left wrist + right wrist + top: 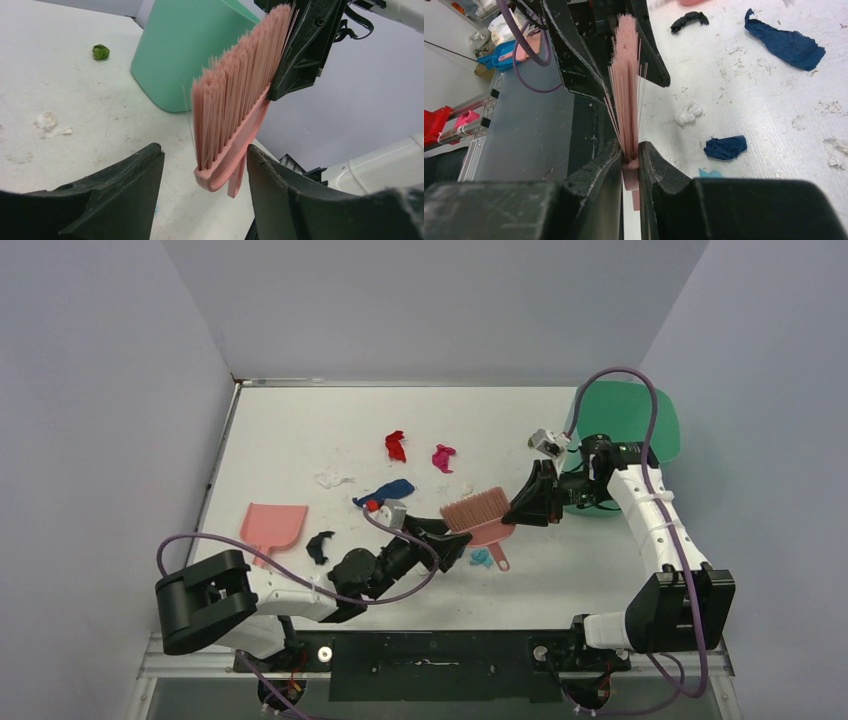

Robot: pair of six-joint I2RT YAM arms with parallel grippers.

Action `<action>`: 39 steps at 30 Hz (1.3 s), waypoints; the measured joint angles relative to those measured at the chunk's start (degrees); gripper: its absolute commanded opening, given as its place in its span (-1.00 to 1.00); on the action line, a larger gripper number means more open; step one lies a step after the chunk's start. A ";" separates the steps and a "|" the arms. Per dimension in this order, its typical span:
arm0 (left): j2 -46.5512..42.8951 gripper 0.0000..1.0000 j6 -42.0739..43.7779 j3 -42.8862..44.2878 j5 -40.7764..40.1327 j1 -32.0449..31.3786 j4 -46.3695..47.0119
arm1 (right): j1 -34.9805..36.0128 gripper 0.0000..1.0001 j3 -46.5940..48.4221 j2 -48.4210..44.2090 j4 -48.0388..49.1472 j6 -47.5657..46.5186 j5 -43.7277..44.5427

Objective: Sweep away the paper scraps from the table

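- Top view: the paper scraps (pixel 396 446) lie scattered across the middle of the tabletop (pixel 300 430); the pink brush (pixel 478 510) hangs towards the near edge, between both arms.
- Left wrist: the left gripper (pixel 205 172) stands wide open around the brush's lower end (touching neither side).
- Right wrist: the right gripper (pixel 630 150) is clamped tight on the brush's back.

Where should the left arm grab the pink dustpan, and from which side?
Grip the dustpan by its narrow handle, which tapers toward the near table edge. Probably come down from above, jaws straddling it: the pan lies flat, its wide scoop too broad to pinch.
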 measured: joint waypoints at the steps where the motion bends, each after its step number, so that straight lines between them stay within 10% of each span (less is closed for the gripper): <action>1: 1.60 0.05 -0.46 0.83 0.50 -0.02 1.14 | 0.00 -0.89 0.00 -0.33 -0.20 -0.17 0.00; 6: 6.56 -0.48 -2.21 4.22 2.60 -0.22 4.66 | 0.00 -0.82 -0.02 -0.81 -0.63 -0.50 -0.02; 10: 6.64 -0.96 -2.19 4.50 5.27 -0.31 5.16 | -0.68 -0.16 -0.07 -0.85 -0.50 -1.53 -0.31; 16: -0.98 -1.00 1.14 5.27 9.25 -0.59 -6.21 | -0.57 0.46 0.28 -1.51 -0.94 -4.22 0.76; 23: -10.88 -1.00 9.49 15.54 15.23 -0.52 -38.32 | 4.63 0.73 7.82 -5.51 3.10 -3.80 10.80; 33: -11.39 -1.00 18.05 25.55 17.77 -0.55 -64.52 | 18.03 0.64 6.40 -9.42 11.41 2.34 22.01; 39: -10.38 -1.00 20.17 27.85 17.64 -0.52 -67.21 | 21.27 0.00 3.93 -8.55 13.29 3.37 24.79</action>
